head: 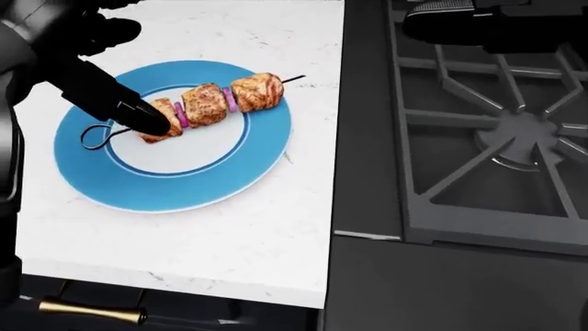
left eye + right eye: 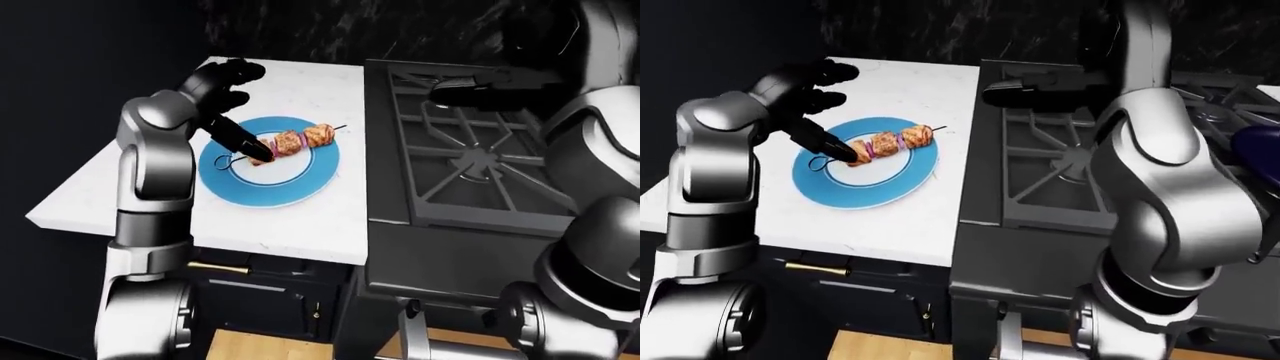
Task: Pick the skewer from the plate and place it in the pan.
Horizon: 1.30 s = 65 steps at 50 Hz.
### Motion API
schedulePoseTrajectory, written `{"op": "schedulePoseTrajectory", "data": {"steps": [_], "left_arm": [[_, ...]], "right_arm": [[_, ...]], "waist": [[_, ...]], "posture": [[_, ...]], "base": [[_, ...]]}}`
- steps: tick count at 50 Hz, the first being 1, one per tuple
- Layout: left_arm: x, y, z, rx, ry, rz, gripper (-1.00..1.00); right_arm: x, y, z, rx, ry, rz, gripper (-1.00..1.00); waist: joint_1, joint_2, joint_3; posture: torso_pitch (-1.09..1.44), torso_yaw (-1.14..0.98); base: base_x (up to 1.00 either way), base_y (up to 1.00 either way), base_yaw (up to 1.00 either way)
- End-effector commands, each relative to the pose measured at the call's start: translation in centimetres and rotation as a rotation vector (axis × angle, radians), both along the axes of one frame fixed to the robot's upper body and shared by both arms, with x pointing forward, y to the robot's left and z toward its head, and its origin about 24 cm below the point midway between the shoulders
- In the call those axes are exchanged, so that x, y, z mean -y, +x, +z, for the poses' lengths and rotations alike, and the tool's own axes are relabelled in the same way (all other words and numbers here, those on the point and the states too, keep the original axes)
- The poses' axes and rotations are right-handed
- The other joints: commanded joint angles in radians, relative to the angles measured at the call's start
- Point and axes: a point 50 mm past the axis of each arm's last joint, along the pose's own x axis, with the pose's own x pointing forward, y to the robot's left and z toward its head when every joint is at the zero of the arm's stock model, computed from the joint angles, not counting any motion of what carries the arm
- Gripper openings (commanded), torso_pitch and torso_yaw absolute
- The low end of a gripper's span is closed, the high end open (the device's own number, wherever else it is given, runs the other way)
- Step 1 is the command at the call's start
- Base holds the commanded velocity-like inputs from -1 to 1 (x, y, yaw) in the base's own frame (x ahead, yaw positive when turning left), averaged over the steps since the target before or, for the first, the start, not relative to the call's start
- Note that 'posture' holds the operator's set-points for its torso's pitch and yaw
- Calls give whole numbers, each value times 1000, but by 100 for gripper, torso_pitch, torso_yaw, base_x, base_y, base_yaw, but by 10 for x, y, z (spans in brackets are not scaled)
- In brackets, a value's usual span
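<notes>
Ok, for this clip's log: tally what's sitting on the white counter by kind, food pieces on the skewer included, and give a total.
Plates: 1, the blue plate
Skewers: 1, the skewer lying on it
Meat chunks: 3
Onion slices: 2
Total: 7

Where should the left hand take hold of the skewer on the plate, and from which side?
Probably the bare metal near the ring end of the skewer, at the head view's left, where the left hand already reaches. The meat looks bulky; the thin rod lies flat on the plate, so pinch from above.
</notes>
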Motion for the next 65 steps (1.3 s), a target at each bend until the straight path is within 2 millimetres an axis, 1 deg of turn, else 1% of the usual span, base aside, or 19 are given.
{"op": "schedulePoseTrajectory", "data": {"steps": [1, 3, 7, 11, 14, 22, 34, 41, 48, 52, 55, 59, 64, 65], "left_arm": [[3, -4, 23, 102, 9, -8, 69], [6, -4, 21, 99, 13, -15, 63], [9, -5, 18, 96, 17, -27, 62], [11, -3, 14, 94, 60, -35, 59], [14, -4, 15, 91, 87, -47, 59], [18, -1, 11, 74, 135, -64, 49], [21, -2, 6, 100, 167, -57, 49], [21, 4, 4, 126, 168, -37, 46], [22, 6, 4, 144, 177, -27, 48], [24, 7, 0, 157, 190, -22, 47], [25, 7, -5, 158, 189, -23, 49], [27, 6, -7, 170, 189, -21, 52], [27, 6, -10, 190, 202, -11, 49], [28, 6, -10, 192, 199, -11, 44]], "right_arm": [[1, -8, 14, 81, 0, -6, 100], [1, -8, 15, 82, 1, -6, 100], [2, -9, 16, 85, 3, -9, 100], [2, -10, 17, 87, 1, -8, 100], [2, -10, 18, 88, 2, -8, 100], [3, -12, 20, 95, 4, -9, 100], [4, -13, 21, 99, 6, -7, 100], [4, -12, 21, 99, 4, -7, 100], [3, -12, 21, 100, 5, -6, 100], [4, -13, 21, 101, 7, -6, 100], [4, -12, 21, 99, 6, -7, 100], [4, -12, 21, 97, 6, -9, 100], [4, -12, 21, 99, 6, -10, 100], [4, -12, 21, 99, 6, -9, 100]], "waist": [[0, 1, -30], [0, 0, -29], [0, -2, -28], [1, -3, -27], [2, -4, -28], [4, -7, -27], [4, -9, -28], [3, -10, -29], [3, -9, -31], [2, -9, -31], [2, -9, -31], [2, -9, -32], [1, -9, -32], [1, -9, -32]], "posture": [[0, 0], [0, 0], [0, 0], [0, 0], [0, 0], [0, 0], [0, 0], [0, 0], [0, 0], [0, 0], [0, 0], [0, 0], [0, 0], [0, 0]], "base": [[0, 0, 0], [0, 0, 0], [0, 0, 0], [0, 0, 0], [0, 0, 0], [0, 0, 0], [0, 0, 0], [0, 0, 0], [0, 0, 0], [0, 0, 0], [0, 0, 0], [0, 0, 0], [0, 0, 0], [0, 0, 0]]}}
